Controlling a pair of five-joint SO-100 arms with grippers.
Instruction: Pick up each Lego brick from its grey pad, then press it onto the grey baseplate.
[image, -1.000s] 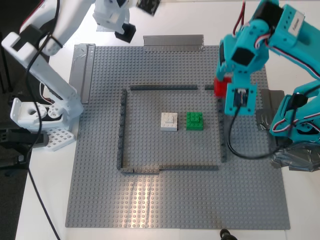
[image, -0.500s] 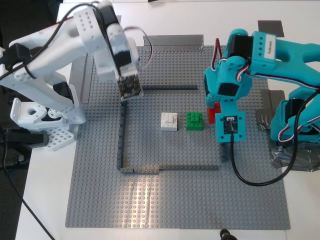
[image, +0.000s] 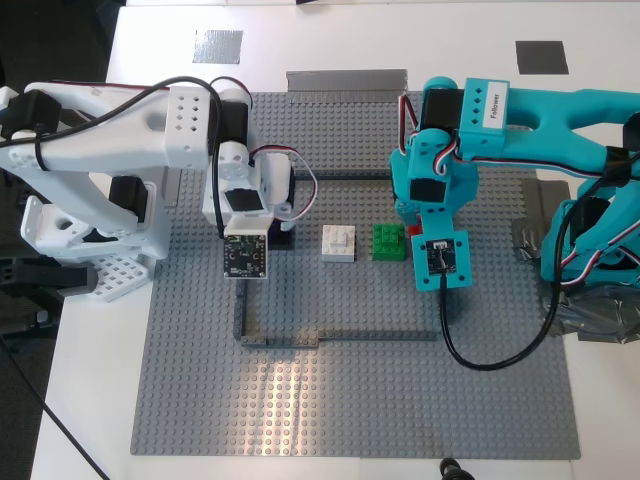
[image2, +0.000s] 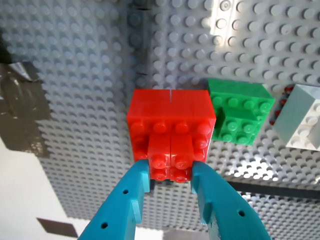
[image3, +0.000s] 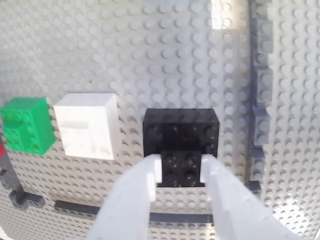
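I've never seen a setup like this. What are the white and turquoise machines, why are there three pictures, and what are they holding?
These are two small robot arms at one table. The wide picture comes from a camera looking down on everything; the two close-ups come from cameras riding on each arm's pincer. The turquoise arm carries my first pincer, which grips a red brick by a small block on top. The white arm carries my second pincer, gripping a black brick the same way. Below lies a big grey baseplate covered in studs, with a thin dark outline of low bricks. Inside it sit a white brick and a green brick; the held bricks are still in the air beside them, one on each side.
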